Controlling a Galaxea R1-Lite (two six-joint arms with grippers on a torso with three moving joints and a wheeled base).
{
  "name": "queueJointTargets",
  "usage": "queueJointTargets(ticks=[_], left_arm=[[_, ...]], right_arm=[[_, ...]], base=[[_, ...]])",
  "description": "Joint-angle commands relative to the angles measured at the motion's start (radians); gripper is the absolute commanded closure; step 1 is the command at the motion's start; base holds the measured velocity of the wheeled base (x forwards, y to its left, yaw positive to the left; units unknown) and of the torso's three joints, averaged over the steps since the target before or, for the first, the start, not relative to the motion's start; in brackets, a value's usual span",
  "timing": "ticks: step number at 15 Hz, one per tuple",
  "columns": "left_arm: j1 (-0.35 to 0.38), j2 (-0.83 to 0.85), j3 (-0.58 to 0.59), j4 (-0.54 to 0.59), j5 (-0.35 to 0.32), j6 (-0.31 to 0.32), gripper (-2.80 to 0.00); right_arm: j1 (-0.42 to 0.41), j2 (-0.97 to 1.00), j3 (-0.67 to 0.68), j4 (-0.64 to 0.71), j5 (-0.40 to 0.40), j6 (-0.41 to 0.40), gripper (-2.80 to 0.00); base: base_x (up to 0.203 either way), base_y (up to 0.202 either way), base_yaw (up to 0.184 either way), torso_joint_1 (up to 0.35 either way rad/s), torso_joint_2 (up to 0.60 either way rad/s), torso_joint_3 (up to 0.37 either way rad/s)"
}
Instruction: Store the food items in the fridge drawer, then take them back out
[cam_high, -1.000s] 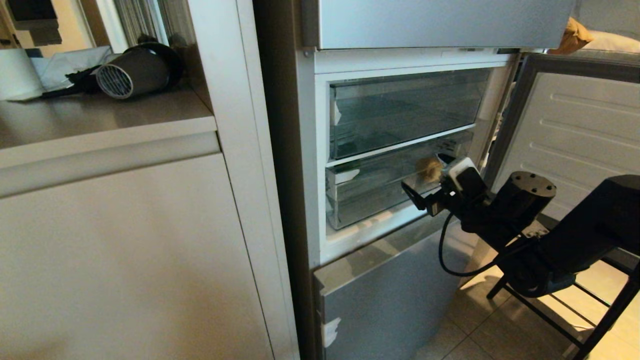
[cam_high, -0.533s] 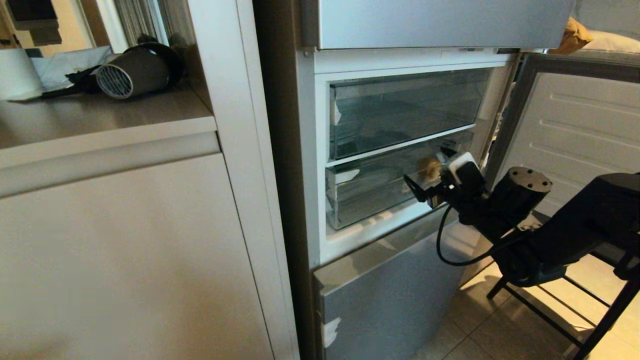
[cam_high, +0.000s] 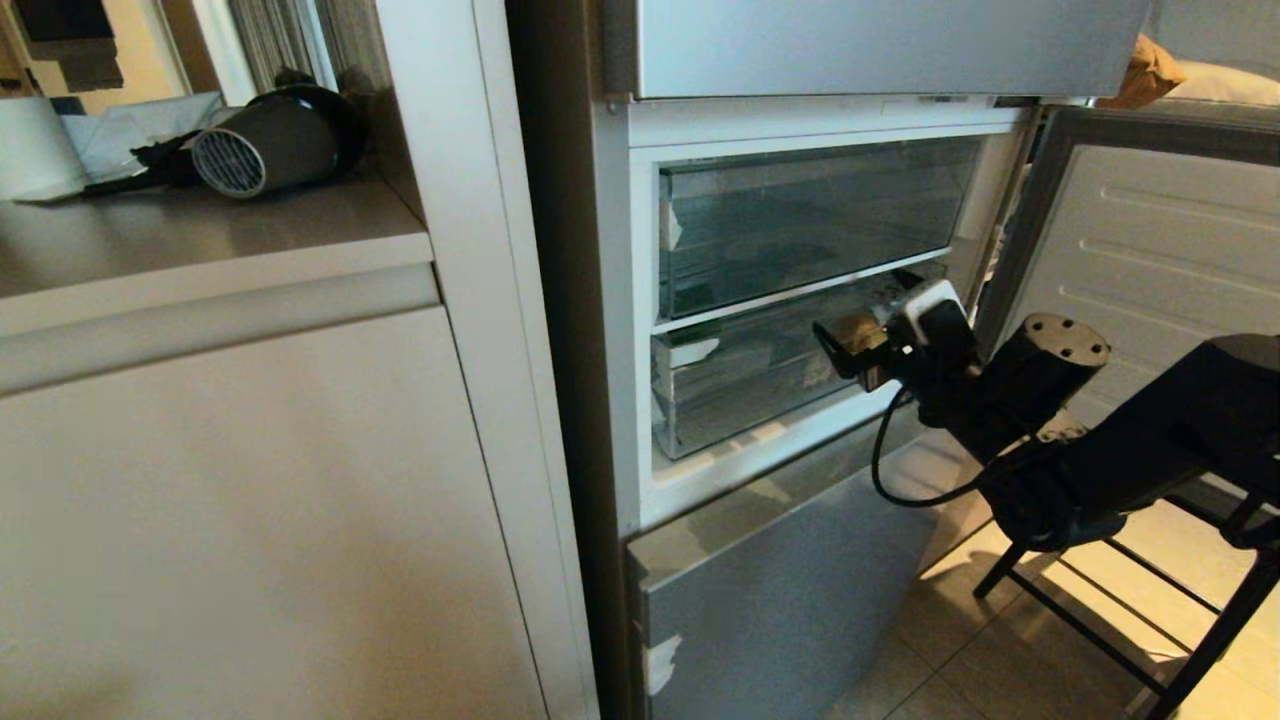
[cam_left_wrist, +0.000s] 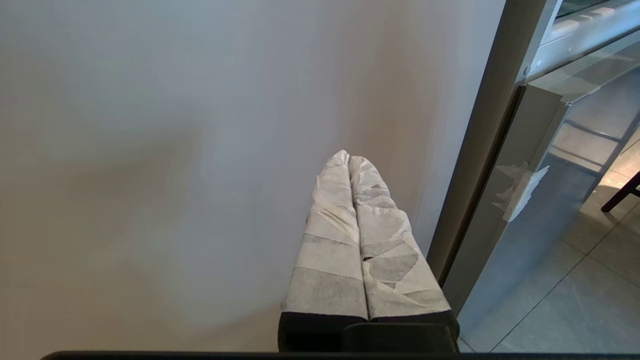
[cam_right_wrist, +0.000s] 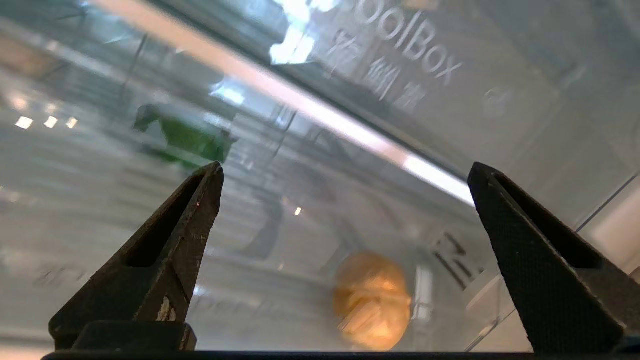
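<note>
The fridge drawer (cam_high: 740, 385) is the lower of two clear bins in the open silver fridge. Through its clear front (cam_right_wrist: 280, 240) I see the food items: a tan-yellow potato (cam_right_wrist: 372, 300) close by and a green pepper (cam_right_wrist: 185, 137) further along. In the head view only the potato (cam_high: 856, 332) shows, just behind my right gripper (cam_high: 868, 312). That gripper (cam_right_wrist: 346, 170) hovers open in front of the drawer's upper right part, with nothing between its fingers. My left gripper (cam_left_wrist: 349, 157), wrapped in white tape, is shut and empty, parked facing a beige cabinet panel.
An upper clear drawer (cam_high: 810, 215) sits above. The fridge door (cam_high: 1150, 260) stands open on the right, beside my right arm. A black metal frame (cam_high: 1100, 600) stands on the tiled floor below. A grey freezer front (cam_high: 780, 590) lies under the drawers. The beige cabinet (cam_high: 250, 500) fills the left.
My right gripper has risen along the front of the lower drawer, still open. The drawer, the potato and the left arm have not moved.
</note>
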Motion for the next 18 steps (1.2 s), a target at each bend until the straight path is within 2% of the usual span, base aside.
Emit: queueJointTargets(ticks=[1,9,12,18], left_arm=[[0.0,0.002,0.011,-0.001,0.0,0.0,0.0],[0.0,0.002,0.011,-0.001,0.0,0.001,0.0],[0.0,0.002,0.011,-0.001,0.0,0.001,0.0],[0.0,0.002,0.011,-0.001,0.0,0.0,0.0]], right_arm=[[0.0,-0.002,-0.014,-0.008,0.0,-0.004,-2.8],[-0.006,-0.004,-0.024,-0.001,-0.028,-0.007,-2.8],[-0.005,-0.014,0.022,-0.002,-0.022,-0.013,-2.8],[-0.005,0.017,-0.036,0.044,-0.028,-0.012,-2.8]], base=[[0.0,0.0,0.0,0.0,0.0,0.0],[0.0,0.0,0.0,0.0,0.0,0.0],[0.0,0.0,0.0,0.0,0.0,0.0],[0.0,0.0,0.0,0.0,0.0,0.0]])
